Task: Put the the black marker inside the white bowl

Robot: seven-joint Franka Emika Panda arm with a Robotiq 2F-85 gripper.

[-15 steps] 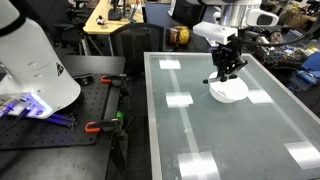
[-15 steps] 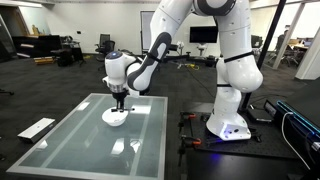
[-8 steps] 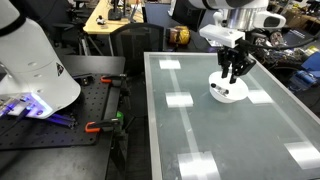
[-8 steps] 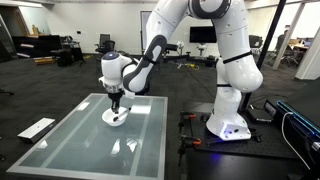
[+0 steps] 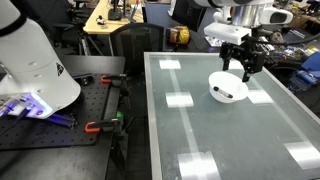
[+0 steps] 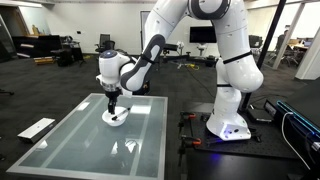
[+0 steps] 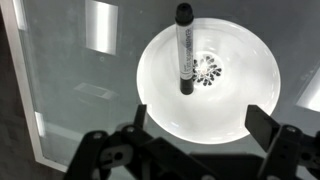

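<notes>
The black marker (image 7: 185, 48) lies inside the white bowl (image 7: 240, 95), reaching from its far rim to its middle. My gripper (image 7: 197, 120) is open above the bowl's near edge, fingers (image 7: 264, 124) spread wide with nothing between them. In an exterior view the gripper (image 5: 241, 70) hangs just above and behind the bowl (image 5: 228, 88), where the marker (image 5: 221, 93) shows as a small dark mark. From the opposite side, the gripper (image 6: 111, 101) sits over the bowl (image 6: 116, 117).
The bowl rests on a glass-topped table (image 5: 200, 125) whose left edge (image 7: 30, 110) runs close by in the wrist view. A black bench with orange clamps (image 5: 100, 126) stands beside it. The robot base (image 6: 228, 125) is beside the table.
The gripper went from shut to open, letting go of the marker, which now lies in the bowl. The gripper has risen and drawn away from the bowl.
</notes>
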